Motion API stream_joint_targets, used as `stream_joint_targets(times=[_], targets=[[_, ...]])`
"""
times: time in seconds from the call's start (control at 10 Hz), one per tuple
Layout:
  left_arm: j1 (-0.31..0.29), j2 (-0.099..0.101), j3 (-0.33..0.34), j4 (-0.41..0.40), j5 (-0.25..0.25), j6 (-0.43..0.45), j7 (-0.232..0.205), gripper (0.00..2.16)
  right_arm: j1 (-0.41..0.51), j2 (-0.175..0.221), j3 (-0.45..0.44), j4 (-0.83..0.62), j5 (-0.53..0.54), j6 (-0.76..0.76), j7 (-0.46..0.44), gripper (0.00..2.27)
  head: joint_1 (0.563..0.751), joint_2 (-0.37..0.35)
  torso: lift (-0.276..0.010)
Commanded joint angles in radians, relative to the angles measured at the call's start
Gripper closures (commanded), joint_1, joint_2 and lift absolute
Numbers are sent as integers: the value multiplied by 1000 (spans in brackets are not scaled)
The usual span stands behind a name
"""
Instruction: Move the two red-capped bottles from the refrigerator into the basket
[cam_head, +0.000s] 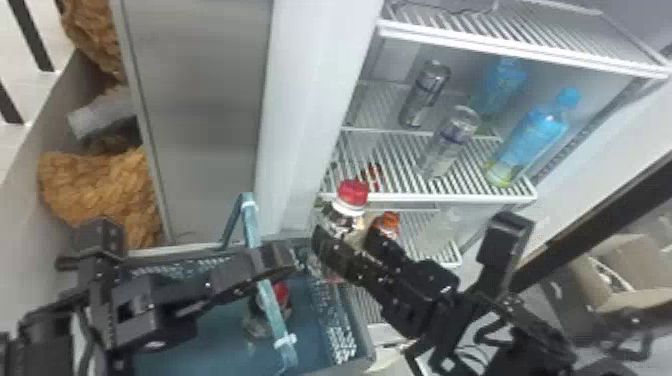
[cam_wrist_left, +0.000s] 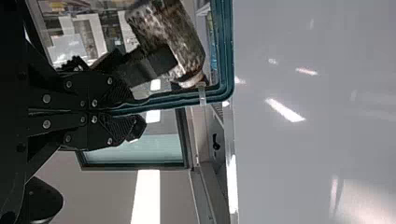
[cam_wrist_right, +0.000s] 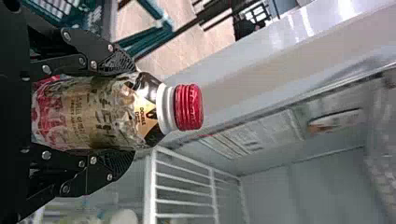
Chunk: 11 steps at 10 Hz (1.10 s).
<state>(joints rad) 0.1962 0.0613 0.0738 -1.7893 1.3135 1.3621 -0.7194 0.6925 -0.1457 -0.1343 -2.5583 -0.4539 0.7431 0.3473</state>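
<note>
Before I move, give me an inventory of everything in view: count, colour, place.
Gripped bottle: one, red cap, in right claw
Basket bottle: one, red cap, inside basket
Basket: one, blue-green, handle in left claw
Refrigerator: one, white-grey, ahead
Shelves: several, white wire, inside refrigerator
Blue bottles: two, blue, on a shelf
Cans: at least two, silver, beside the blue ones
Orange cap: one, orange, by right claw
Bundles: two, orange-brown, far left
Cardboard box: one, brown, far right
Left claw: one, black, at basket handle
Right claw: one, black, around bottle
</note>
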Motion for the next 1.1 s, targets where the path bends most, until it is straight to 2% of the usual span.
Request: stream_joint_targets(times=[0.0,0.1,0.2,0.3,0.4,0.7,1.0], targets=[[0,0,0,-4,5,0,0,1204,-40,-2,43,78,-11,-14,16,1268,695,-268,0],[0,0,0,-4,5,0,0,1204,-54,-6,58,98,-21,-19,25,1265,695,-257,0],[0,0,0,-4,5,0,-2,1204,-62,-8,60,113,-43,-24,36,918,695,-234,0],[3,0,0,-4,5,0,0,1204,-62,-8,60,127,-55,-58,42,344,695,-216,0],[3,0,0,-4,5,0,0,1204,-62,-6,60,147,-73,-117,44,24,695,-210,0],[3,0,0,-4,7,-2,0,1202,-30,6,21,149,-81,-206,51,242,695,-219,0],[12,0,6,-4,7,-2,-2,1204,61,18,-53,167,-82,-380,79,260,695,-280,0]])
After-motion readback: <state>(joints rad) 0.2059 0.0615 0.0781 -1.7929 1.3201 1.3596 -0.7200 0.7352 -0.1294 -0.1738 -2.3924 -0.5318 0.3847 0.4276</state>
